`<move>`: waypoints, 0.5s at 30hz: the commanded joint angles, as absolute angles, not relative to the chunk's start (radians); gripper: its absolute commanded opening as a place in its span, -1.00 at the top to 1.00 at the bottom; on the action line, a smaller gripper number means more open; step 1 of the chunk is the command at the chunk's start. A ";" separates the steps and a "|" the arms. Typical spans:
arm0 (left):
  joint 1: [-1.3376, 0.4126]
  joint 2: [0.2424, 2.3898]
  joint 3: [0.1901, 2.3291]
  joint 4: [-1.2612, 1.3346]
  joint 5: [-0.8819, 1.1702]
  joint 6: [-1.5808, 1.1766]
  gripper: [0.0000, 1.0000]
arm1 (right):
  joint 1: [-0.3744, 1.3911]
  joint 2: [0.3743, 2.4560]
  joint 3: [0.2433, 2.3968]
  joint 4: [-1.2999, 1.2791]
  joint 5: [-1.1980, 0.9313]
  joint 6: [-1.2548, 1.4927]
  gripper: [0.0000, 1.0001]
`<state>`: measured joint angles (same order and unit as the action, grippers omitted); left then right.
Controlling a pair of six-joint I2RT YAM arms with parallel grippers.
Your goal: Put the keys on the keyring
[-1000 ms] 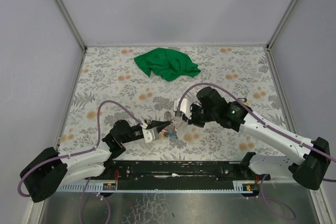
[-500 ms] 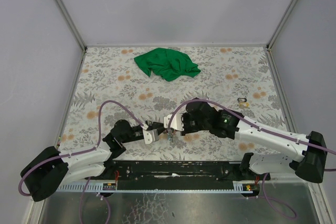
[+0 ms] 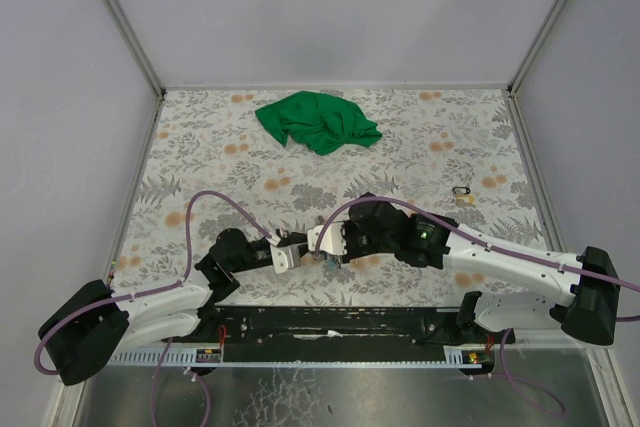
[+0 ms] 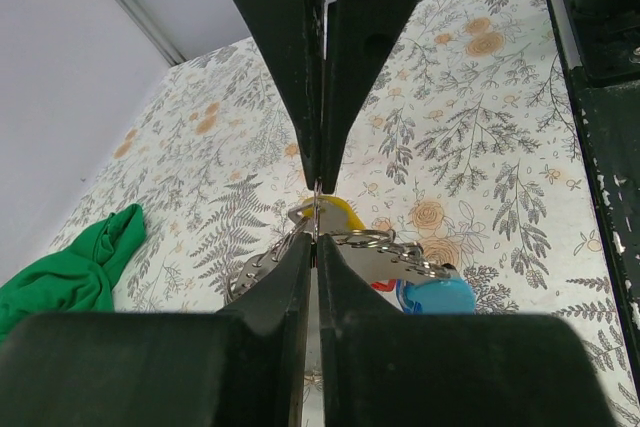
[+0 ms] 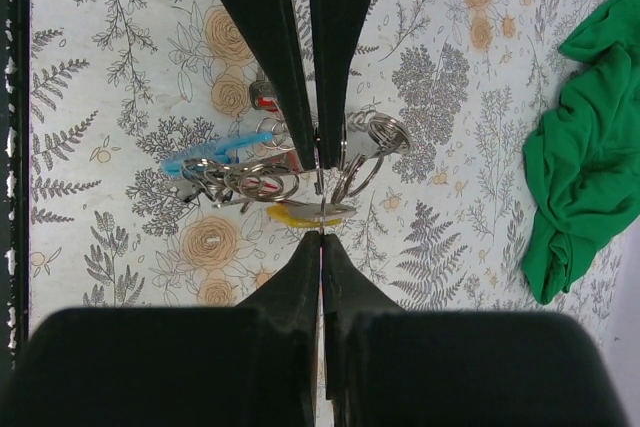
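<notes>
The keyring (image 4: 385,241), a bunch of thin grey metal loops, hangs just above the floral table. On it are keys with a yellow tag (image 4: 338,211), a light blue tag (image 4: 437,296) and a red tag (image 4: 383,286). My left gripper (image 4: 316,238) is shut on a thin ring of the bunch, seen edge-on. My right gripper (image 5: 320,235) comes in from the opposite side, tip to tip with the left. It is shut on a thin metal piece, apparently a key (image 5: 320,202), that meets that ring. From above, both grippers (image 3: 305,247) (image 3: 322,250) meet near the table's front edge.
A crumpled green cloth (image 3: 318,121) lies at the back middle of the table. A small dark-and-yellow item (image 3: 463,193) rests at the right. The black mounting rail (image 3: 340,322) runs along the near edge. Walls enclose the table on three sides.
The right arm has turned and shifted slightly to the left, its gripper still beside the left gripper at the bunch. That uncovered the small item at the right. The left arm has barely moved.
</notes>
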<state>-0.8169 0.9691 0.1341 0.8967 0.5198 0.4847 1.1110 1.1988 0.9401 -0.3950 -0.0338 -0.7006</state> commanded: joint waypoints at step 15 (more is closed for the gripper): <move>-0.810 0.952 0.141 1.011 0.511 0.474 1.00 | 1.125 1.180 0.928 -0.328 -0.033 -0.707 1.00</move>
<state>-0.8169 0.9691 0.1341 0.9001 0.5175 0.4824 1.1137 1.1988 0.9306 -0.3672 -0.0345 -0.7071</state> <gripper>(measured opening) 0.009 0.032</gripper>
